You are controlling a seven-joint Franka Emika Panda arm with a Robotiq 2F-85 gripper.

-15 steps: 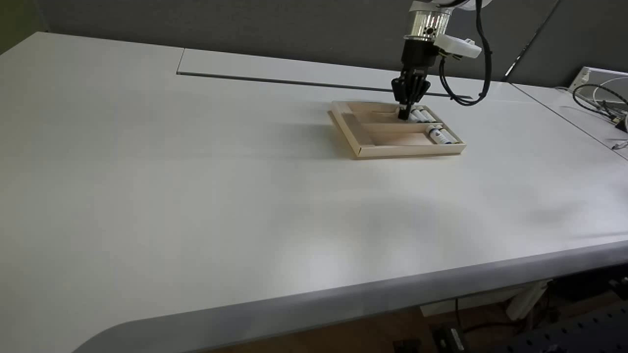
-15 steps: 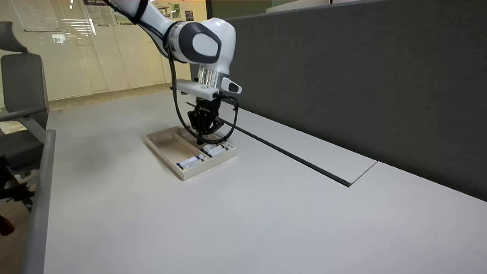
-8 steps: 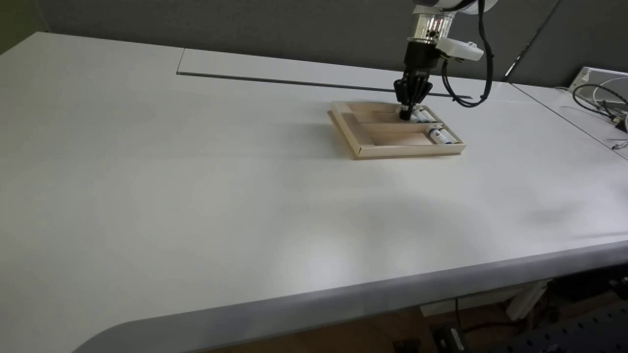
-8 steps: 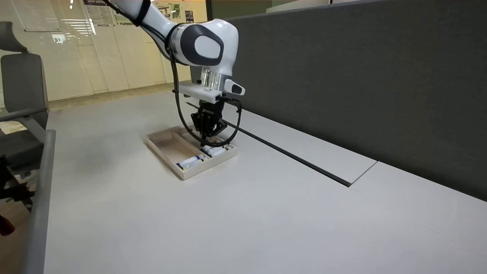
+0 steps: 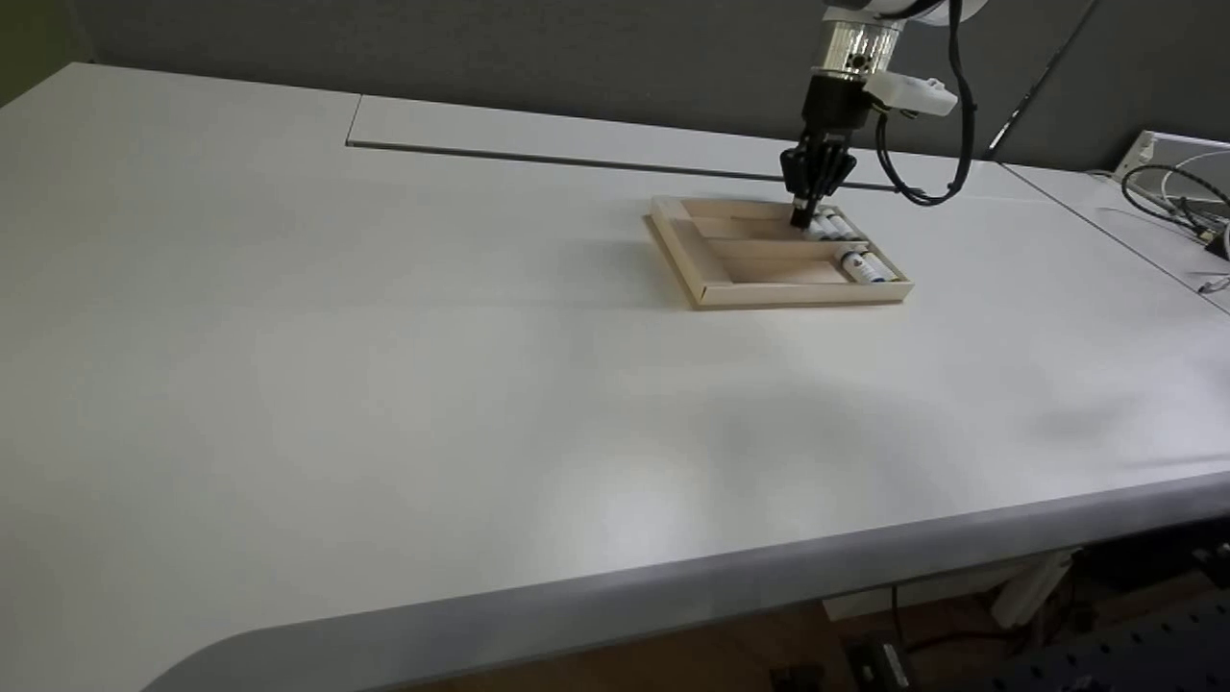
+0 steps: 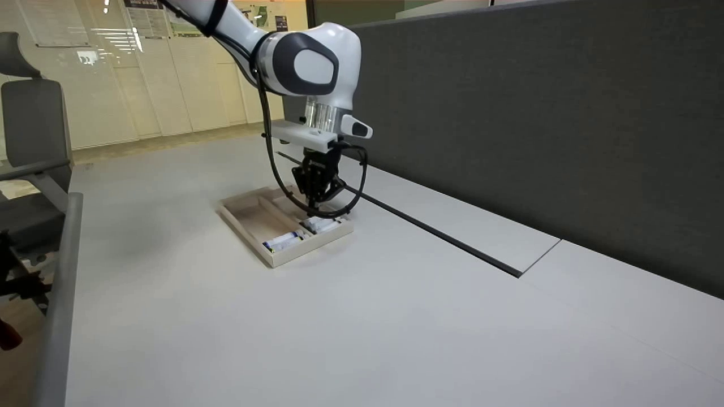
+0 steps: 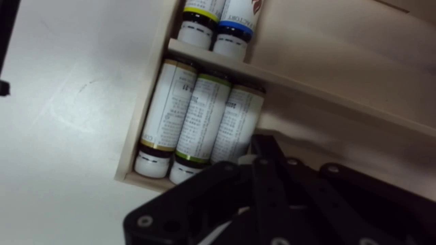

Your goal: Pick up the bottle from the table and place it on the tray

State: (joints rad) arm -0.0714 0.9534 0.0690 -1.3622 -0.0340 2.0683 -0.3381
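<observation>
Fingers (image 7: 267, 149) narrow, tips together, the gripper (image 5: 800, 222) hangs over the tray (image 5: 802, 295) on the table (image 5: 384, 384), just beside the end bottle (image 7: 238, 119) of a row of three; whether they touch cannot be told. The wrist view shows five bottles, three on this side of the divider (image 7: 306, 87) and two beyond, while in both exterior views the gripper partly covers the row of three; which one the task means cannot be told, but all five lie in the tray. Both exterior views show one arm (image 6: 314, 65) and its cable (image 5: 967, 120), and one chair (image 6: 34, 124) shows in an exterior view alone.
</observation>
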